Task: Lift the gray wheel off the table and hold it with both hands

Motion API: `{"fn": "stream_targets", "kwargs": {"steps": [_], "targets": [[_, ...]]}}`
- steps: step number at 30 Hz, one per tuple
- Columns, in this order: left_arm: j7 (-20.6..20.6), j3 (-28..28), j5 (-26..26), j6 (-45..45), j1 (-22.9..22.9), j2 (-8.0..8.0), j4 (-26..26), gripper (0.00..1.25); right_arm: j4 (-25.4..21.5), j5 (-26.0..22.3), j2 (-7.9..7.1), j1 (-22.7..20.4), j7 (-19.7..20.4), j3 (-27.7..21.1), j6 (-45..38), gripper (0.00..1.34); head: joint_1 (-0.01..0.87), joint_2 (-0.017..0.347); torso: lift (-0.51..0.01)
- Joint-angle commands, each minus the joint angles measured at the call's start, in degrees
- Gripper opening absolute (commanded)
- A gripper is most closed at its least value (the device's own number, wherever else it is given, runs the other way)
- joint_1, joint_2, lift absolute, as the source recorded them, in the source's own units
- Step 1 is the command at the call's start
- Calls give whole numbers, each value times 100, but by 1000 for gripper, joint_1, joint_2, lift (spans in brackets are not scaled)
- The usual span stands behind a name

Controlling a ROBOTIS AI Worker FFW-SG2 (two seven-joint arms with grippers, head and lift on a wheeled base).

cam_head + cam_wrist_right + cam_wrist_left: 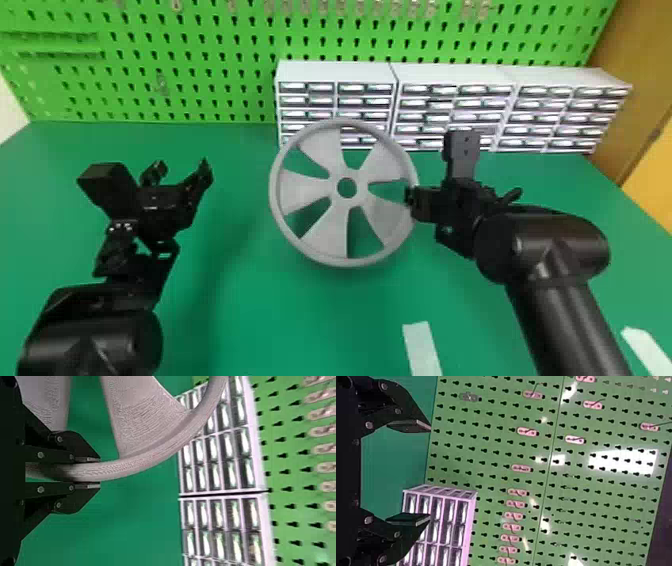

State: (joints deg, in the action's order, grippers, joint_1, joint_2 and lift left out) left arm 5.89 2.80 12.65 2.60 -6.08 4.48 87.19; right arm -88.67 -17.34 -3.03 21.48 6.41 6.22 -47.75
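Note:
The gray wheel [320, 240] is held up over the green table, its spoked face toward the head camera. On its right side my right gripper [412, 197] grips the rim. In the right wrist view the wheel's rim [130, 466] runs between the two fingers of my right gripper [93, 473], which are shut on it. My left gripper [180, 172] is well to the left of the wheel, open and apart from it. Its fingers stand wide apart in the left wrist view, with nothing between the tips of the left gripper [423, 472].
White drawer cabinets [455, 77] stand behind the wheel along the table's back edge, before a green pegboard [200, 65]. Strips of white tape [422, 350] lie on the green table [280, 320] near the front and right.

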Motion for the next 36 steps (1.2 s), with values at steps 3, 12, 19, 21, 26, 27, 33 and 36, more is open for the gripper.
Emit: {"fn": "stream_targets", "kwargs": {"steps": [3, 12, 19, 21, 26, 27, 33, 36], "targets": [[0, 1, 0, -5, 1, 0, 9, 789, -54, 134, 13, -109, -17, 108, 609, 160, 711, 15, -98], [0, -8, 0, -5, 1, 0, 9, 789, -54, 582, 101, -373, -79, 239, 1795, 160, 711, 15, -98], [0, -8, 0, -5, -8, 0, 9, 789, 78, 960, 277, -522, -79, 222, 2472, 160, 711, 15, -98], [0, -17, 0, -5, -8, 0, 9, 789, 210, 1004, 268, -558, -79, 266, 2806, 158, 711, 15, -98], [0, -17, 9, -5, -16, 0, 9, 789, 517, 1154, 303, -610, -70, 354, 3527, 153, 711, 15, -98], [0, -17, 9, -5, -16, 0, 9, 789, 623, 1171, 303, -610, -70, 380, 3720, 153, 711, 15, -98], [0, -17, 9, -5, -16, 0, 9, 787, 974, 1338, 303, -593, -70, 485, 4450, 153, 711, 15, -98], [0, -17, 9, -5, -16, 0, 9, 789, 1106, 1391, 308, -575, -26, 512, 4696, 153, 711, 15, -98]]}}
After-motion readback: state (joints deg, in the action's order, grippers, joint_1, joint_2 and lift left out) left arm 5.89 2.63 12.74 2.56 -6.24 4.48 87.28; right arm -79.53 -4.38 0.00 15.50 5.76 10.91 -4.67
